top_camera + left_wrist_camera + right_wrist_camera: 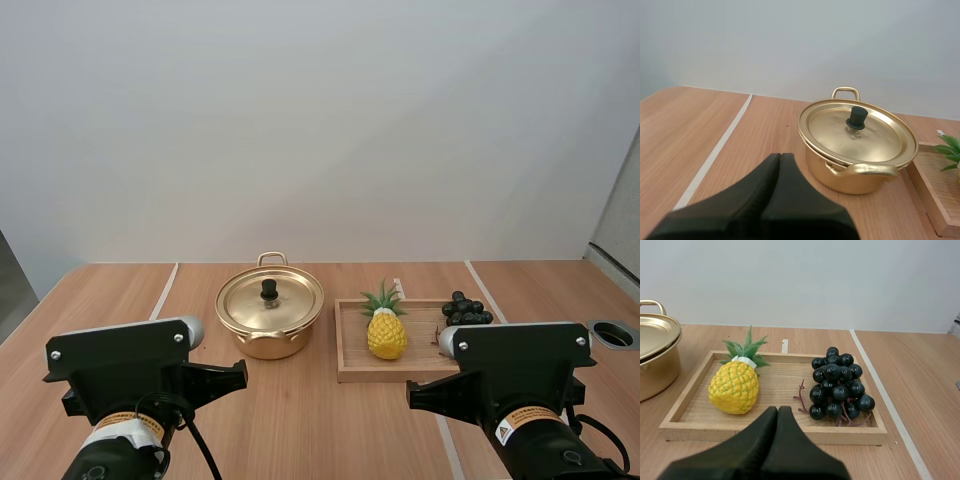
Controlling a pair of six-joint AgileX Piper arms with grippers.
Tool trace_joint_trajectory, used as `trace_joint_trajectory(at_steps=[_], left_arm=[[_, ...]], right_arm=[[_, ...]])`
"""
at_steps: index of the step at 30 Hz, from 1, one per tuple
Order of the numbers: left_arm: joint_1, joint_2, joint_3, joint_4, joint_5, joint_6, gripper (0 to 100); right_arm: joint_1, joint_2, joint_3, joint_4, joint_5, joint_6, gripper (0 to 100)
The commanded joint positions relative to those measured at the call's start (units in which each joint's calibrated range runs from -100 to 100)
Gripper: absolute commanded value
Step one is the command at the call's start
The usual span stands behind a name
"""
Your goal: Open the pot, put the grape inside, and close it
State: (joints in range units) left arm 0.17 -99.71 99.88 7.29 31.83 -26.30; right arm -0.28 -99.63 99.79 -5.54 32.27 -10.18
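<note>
A gold pot [270, 320] with its lid [270, 300] on and a black knob [269, 288] stands at mid-table. A bunch of dark grapes [467, 309] lies in the right part of a wooden tray [352, 369]. My left gripper [779, 159] is shut on nothing, its fingers together as one dark wedge, short of the pot [858, 150] on its near left. My right gripper [777, 411] is likewise shut and empty, hovering before the tray's front rim [775, 433], with the grapes [838, 383] beyond it.
A yellow toy pineapple [386, 331] lies in the tray's left part, between the pot and the grapes. White tape lines run across the wooden table [330, 430]. A round hole [615, 334] sits in the tabletop at the far right edge.
</note>
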Motion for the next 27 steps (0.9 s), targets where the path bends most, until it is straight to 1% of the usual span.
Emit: trace_joint_trajectory(at_steps=[1,15,17,19,23,25,27], left_arm=[[-1.67,-0.29,0.12,-0.74,-10.38,-0.52,0],[-1.67,-0.29,0.12,-0.74,-10.38,-0.52,0],[-1.67,-0.29,0.12,-0.74,-10.55,-0.52,0],[-1.67,-0.29,0.12,-0.45,-11.46,-0.18,0],[-1.67,-0.29,0.12,5.57,-19.70,6.24,0],[-1.67,-0.29,0.12,9.40,-25.57,11.64,0],[-1.67,-0.29,0.12,9.79,-33.35,15.66,0]], right_arm=[[-0.21,-0.37,0.21,2.32,-7.14,0.07,0],[-0.21,-0.37,0.21,3.01,-7.14,0.07,0],[-0.21,-0.37,0.21,3.11,-8.86,0.07,0],[-0.21,-0.37,0.21,2.60,-14.09,-0.18,0],[-0.21,-0.37,0.21,-4.72,-24.36,-0.30,0],[-0.21,-0.37,0.21,-11.05,-28.54,-0.86,0],[-0.21,-0.37,0.21,-17.40,-31.65,-3.49,0]])
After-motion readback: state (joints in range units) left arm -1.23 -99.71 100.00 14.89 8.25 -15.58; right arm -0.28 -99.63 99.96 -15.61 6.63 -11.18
